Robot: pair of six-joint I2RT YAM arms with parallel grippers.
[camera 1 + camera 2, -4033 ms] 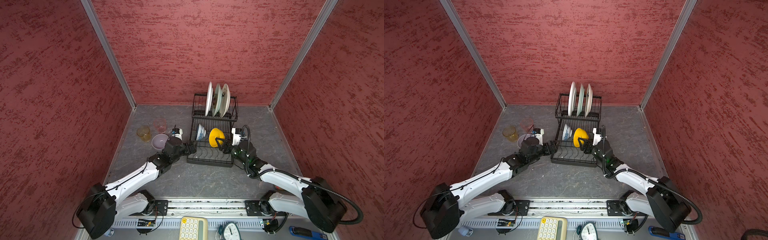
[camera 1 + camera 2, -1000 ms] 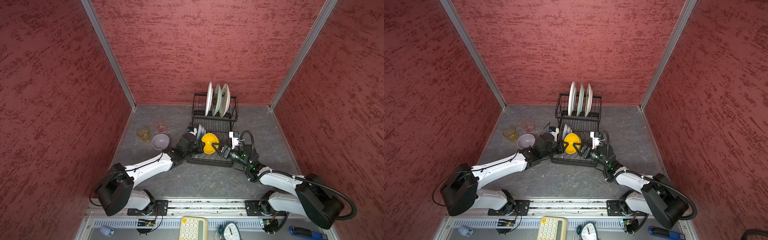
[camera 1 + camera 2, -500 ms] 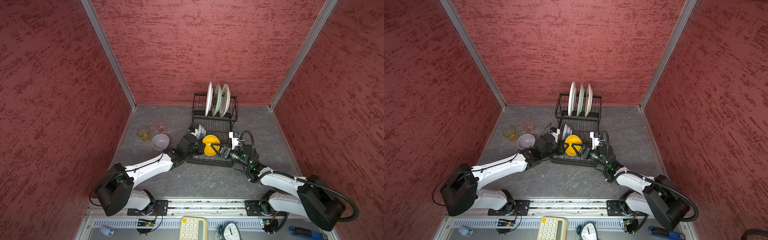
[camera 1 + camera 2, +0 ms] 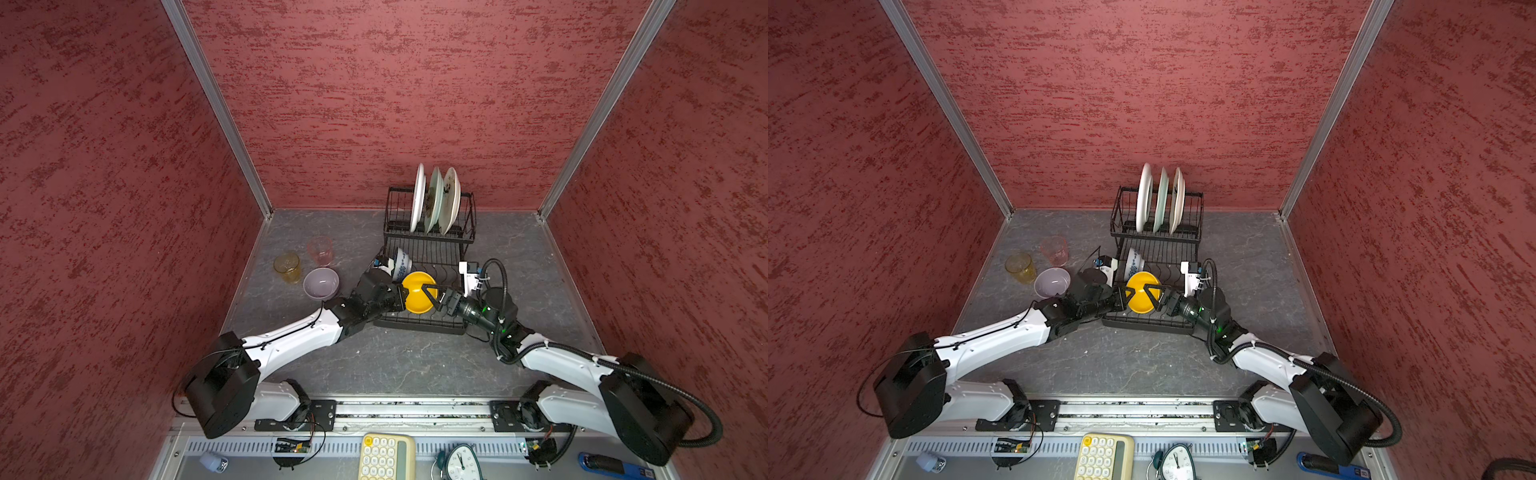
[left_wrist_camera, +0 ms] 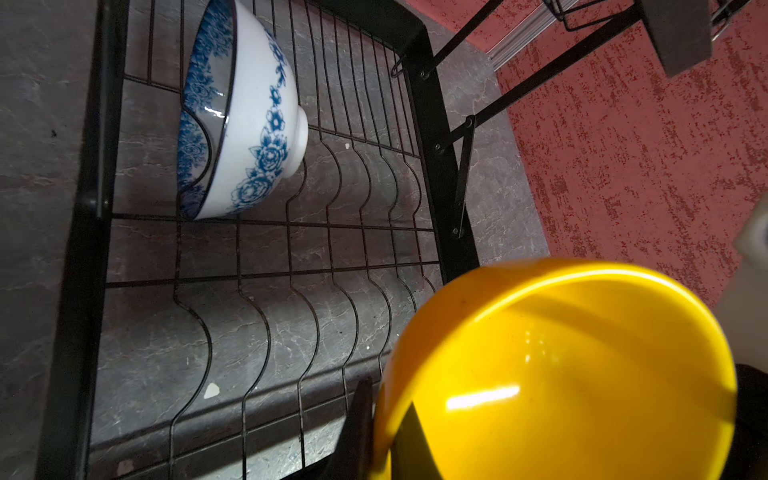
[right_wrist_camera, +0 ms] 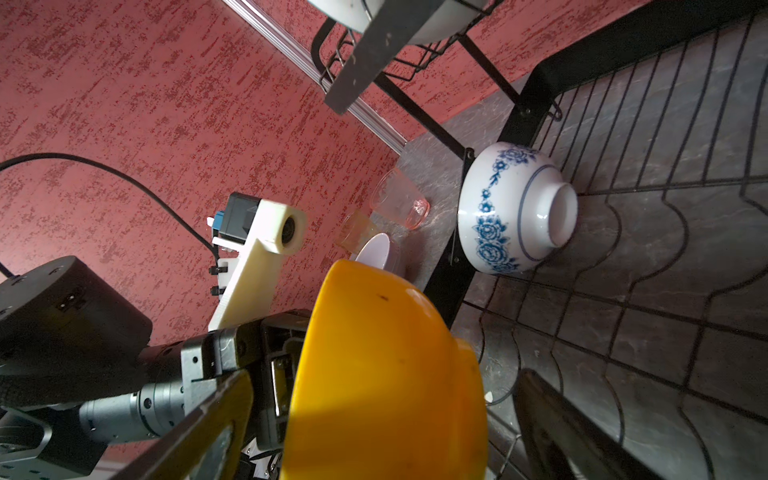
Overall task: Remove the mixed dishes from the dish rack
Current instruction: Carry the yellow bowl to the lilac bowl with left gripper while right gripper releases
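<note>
The yellow bowl (image 4: 417,297) (image 4: 1140,297) hangs with its opening up over the front of the dish rack's flat tray (image 4: 424,328) (image 4: 1142,324). My left gripper (image 4: 402,297) (image 5: 380,415) is shut on its rim, one finger inside and one outside. My right gripper (image 4: 432,297) (image 6: 380,395) stands open, its fingers either side of the bowl (image 6: 386,374) with gaps. A blue-white bowl (image 4: 402,262) (image 5: 245,124) (image 6: 511,208) leans on its side in the tray. Three plates (image 4: 434,199) (image 4: 1160,199) stand upright in the rack's tall basket.
On the table left of the rack stand a lavender bowl (image 4: 321,283) (image 4: 1052,281), an amber tumbler (image 4: 286,267) and a pink tumbler (image 4: 321,250). Red walls close in on three sides. A calculator (image 4: 386,457) and a clock (image 4: 461,461) lie below the front rail.
The right gripper has opened and let go of the yellow bowl, which the left gripper now holds alone. The bowl has shifted slightly towards the rack's front left.
</note>
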